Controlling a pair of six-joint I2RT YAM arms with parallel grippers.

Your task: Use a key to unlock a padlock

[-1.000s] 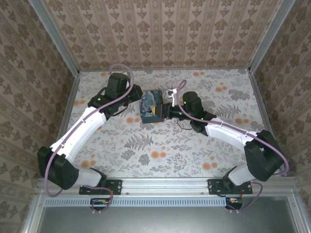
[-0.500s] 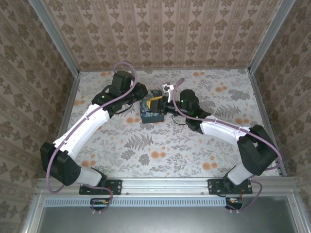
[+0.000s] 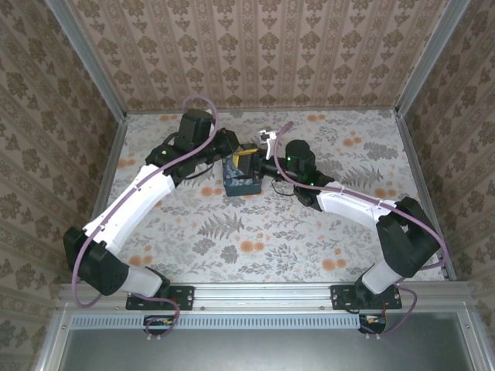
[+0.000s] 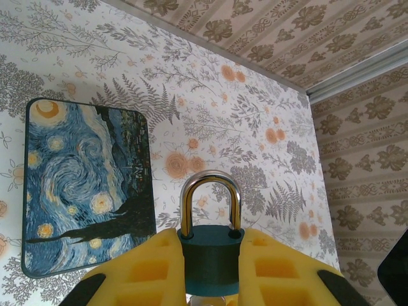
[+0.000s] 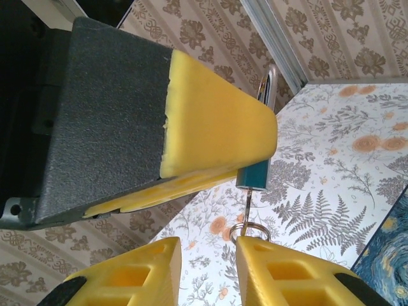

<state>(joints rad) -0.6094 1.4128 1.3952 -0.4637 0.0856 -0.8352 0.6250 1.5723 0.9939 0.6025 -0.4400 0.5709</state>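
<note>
My left gripper (image 4: 211, 242) is shut on the teal padlock (image 4: 211, 258), whose silver shackle (image 4: 210, 185) points away from the wrist. In the right wrist view the padlock's corner (image 5: 255, 173) sticks out under the left finger (image 5: 217, 121). The key (image 5: 248, 201) hangs from the padlock's underside with its ring (image 5: 250, 229) below. My right gripper (image 5: 209, 245) is open just under it. The ring lies against the tip of its right finger (image 5: 280, 268), and the gap between the fingers is empty. From above, both grippers meet over the box (image 3: 241, 184), the left gripper (image 3: 233, 141) facing the right gripper (image 3: 264, 158).
The starry-night box (image 4: 83, 185) lies flat on the floral table below and left of the padlock. Its corner (image 5: 392, 255) shows at the lower right of the right wrist view. The enclosure's back wall (image 3: 255, 54) stands close behind both grippers.
The left gripper has carried the padlock up and right over the box's far end. The right gripper has moved left toward it and its jaws have narrowed.
</note>
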